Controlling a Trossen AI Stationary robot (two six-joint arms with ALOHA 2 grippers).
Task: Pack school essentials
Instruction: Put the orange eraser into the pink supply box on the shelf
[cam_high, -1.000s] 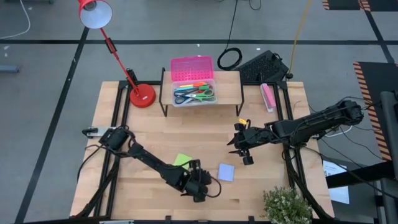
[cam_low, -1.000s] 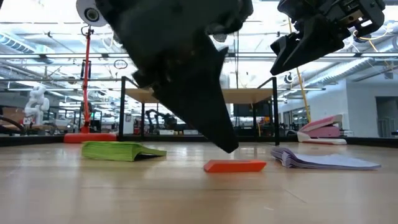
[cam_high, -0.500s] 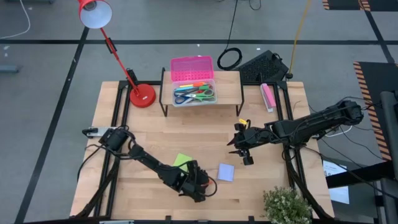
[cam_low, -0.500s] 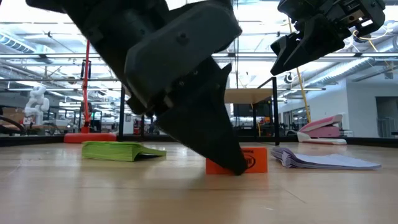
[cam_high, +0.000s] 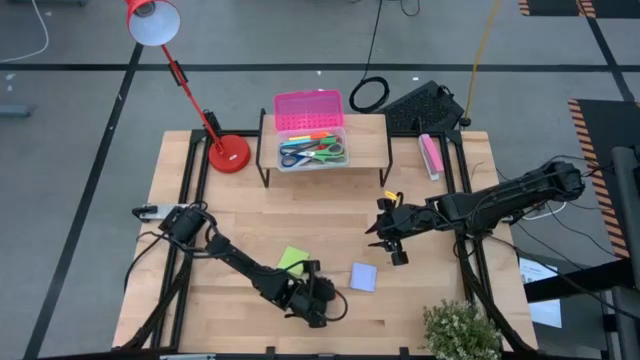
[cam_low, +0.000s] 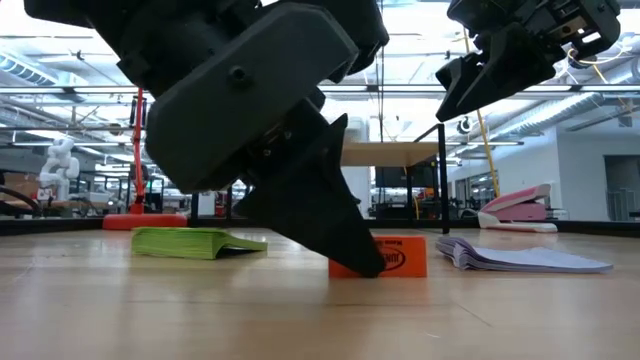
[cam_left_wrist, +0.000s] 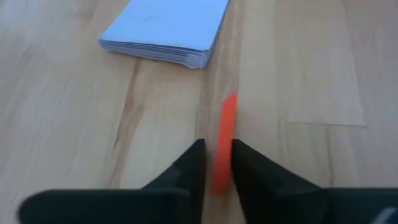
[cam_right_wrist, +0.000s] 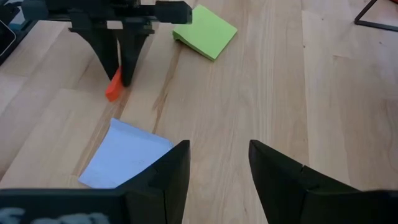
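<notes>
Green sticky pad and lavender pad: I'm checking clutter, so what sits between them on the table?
In the low view, the red eraser stands on edge between the green sticky pad and the lavender pad, clamped by the left gripper.

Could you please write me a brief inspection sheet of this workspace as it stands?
Surface: wooden table, with a wire shelf.
Job's things: orange eraser on edge; green pad; lavender pad; scissors and pens in clear box.
Clutter: red lamp, pink stapler, plant.
Grippers: left gripper shut on the eraser at the table; right gripper open, hovering.
Cables: black coil behind the shelf.
Surroundings: lab room, nothing seen of people.
</notes>
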